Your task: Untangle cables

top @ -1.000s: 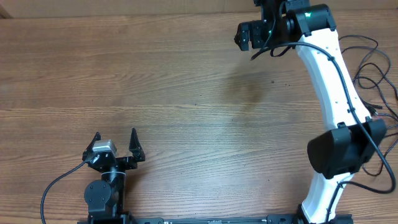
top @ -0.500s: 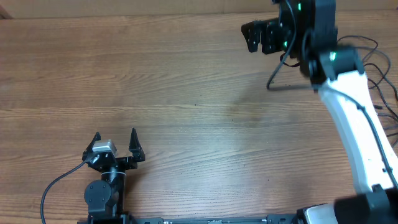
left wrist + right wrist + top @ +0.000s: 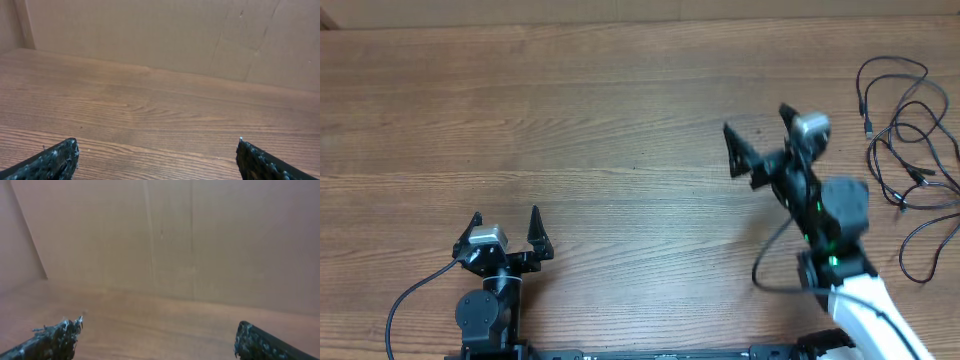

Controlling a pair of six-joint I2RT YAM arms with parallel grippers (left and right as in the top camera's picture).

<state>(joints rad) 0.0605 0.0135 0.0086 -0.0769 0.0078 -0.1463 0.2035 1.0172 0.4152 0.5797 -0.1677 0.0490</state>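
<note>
Cables (image 3: 910,172), thin and black, lie in long loose loops on the tabletop (image 3: 600,110) at its right edge, some loops running out of the overhead view. They are close beside the right arm.

The right gripper (image 3: 756,120) is to the left of the cables. Its jaws are spread wide with nothing between them. Its arm reaches up from the near right corner, slanting toward the far left, and looks blurred. From the right wrist, its two dark fingertips (image 3: 55,337) frame bare wood and a brown cardboard wall (image 3: 165,235).

The left gripper (image 3: 505,216) sits near the front left, its arm folded back over its base. Its jaws are also wide apart and empty, pointing across the tabletop toward the far side.
</note>
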